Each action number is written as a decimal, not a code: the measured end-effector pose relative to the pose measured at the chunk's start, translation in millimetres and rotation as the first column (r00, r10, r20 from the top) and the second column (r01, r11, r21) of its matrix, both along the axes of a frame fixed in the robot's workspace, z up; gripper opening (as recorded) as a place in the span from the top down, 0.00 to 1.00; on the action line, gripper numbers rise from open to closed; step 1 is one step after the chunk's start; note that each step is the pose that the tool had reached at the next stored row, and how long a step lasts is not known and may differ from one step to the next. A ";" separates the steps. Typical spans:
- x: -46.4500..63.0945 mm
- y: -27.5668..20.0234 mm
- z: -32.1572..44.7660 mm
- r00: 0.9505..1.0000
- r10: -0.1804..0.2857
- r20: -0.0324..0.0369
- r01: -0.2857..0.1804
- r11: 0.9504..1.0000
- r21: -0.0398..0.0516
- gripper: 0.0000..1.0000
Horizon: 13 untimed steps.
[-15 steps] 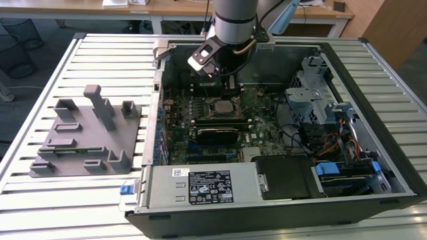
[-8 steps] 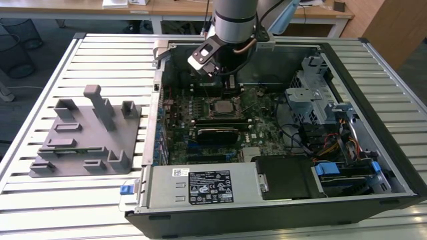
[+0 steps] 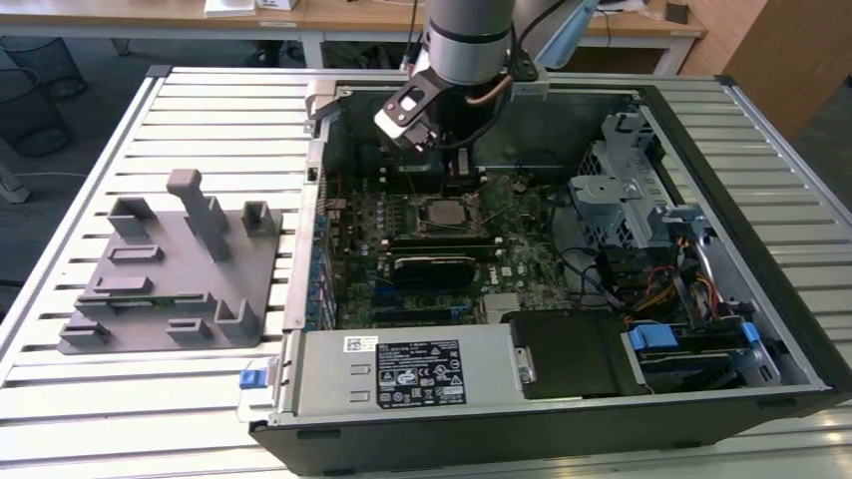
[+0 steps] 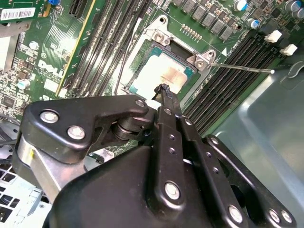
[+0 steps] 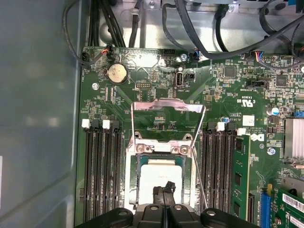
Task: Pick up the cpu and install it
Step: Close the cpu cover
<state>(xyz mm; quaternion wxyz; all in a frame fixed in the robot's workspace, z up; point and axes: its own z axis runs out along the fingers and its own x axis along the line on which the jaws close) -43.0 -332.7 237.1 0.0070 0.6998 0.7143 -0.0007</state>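
First wrist view: the cpu (image 5: 152, 173) lies flat in its socket (image 5: 130, 190) on the green motherboard (image 5: 142, 95), silvery top up, with the socket's metal frame (image 5: 167, 105) swung up and open behind it. The gripper (image 5: 164, 190) hangs straight over the chip, its two black fingers pressed together with nothing between them, the tips at or just above the metal top; I cannot tell whether they touch it. Near the socket stands a green memory stick (image 5: 240, 166) in a slot, and a round coin battery (image 5: 117, 73) sits farther up the board. The board carries white printed lettering and small marks, too fine to make out.

In the second wrist view the cpu (image 4: 164, 73) shows past the closed fingertips of the gripper (image 4: 164, 90), the thin latch lever (image 4: 247, 67) sticks out to one side, and a white barcode sticker (image 4: 19, 13) lies on the board.

In the exterior view the arm (image 3: 466, 40) reaches down into the open computer case (image 3: 785, 329). A black label with white print (image 3: 419, 371) covers the power supply, and a grey plastic fixture (image 3: 174, 269) stands on the slatted table (image 3: 134, 409) at the exterior view's left.
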 end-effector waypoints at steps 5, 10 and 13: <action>0.0 0.0 0.9 1.000 0.000 0.000 0.000 1.000 0.000 0.89; 0.0 0.0 2.1 1.000 0.000 0.000 0.000 1.000 0.000 0.89; 0.0 0.0 2.6 1.000 0.000 0.000 0.000 1.000 0.000 0.89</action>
